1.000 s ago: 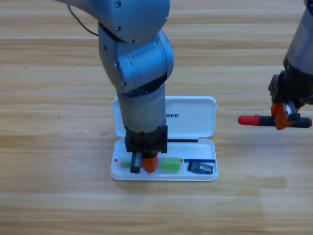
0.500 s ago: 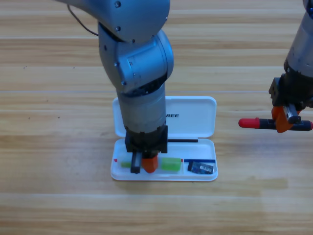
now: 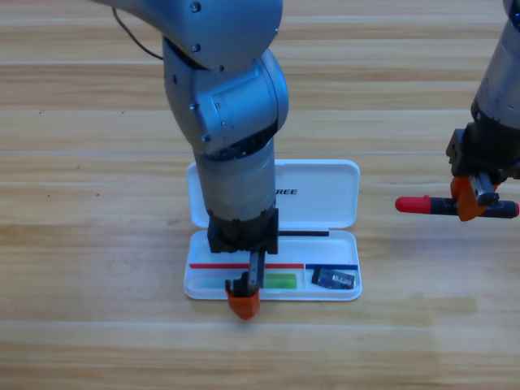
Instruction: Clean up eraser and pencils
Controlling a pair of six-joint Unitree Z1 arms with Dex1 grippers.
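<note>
The green eraser (image 3: 281,281) lies flat in the left compartment of the open white case (image 3: 325,294). My left gripper (image 3: 247,292) points down over the case's front rim and is open: its orange jaw reaches past the rim, just left of the eraser, and nothing is between the jaws. At the right, above the table, my right gripper (image 3: 468,198) is shut on the red marker (image 3: 416,204), the pencil of the task. The marker lies level, red cap to the left and black end to the right.
A small dark blue object (image 3: 334,279) sits in the case's right compartment. The case's lid (image 3: 325,191) lies open flat behind the tray. The left arm's big grey body hides the lid's left part.
The left gripper has opened; its orange jaw swung forward over the case's front rim, and the green eraser now lies loose in the tray. The right gripper with the marker has held still.
</note>
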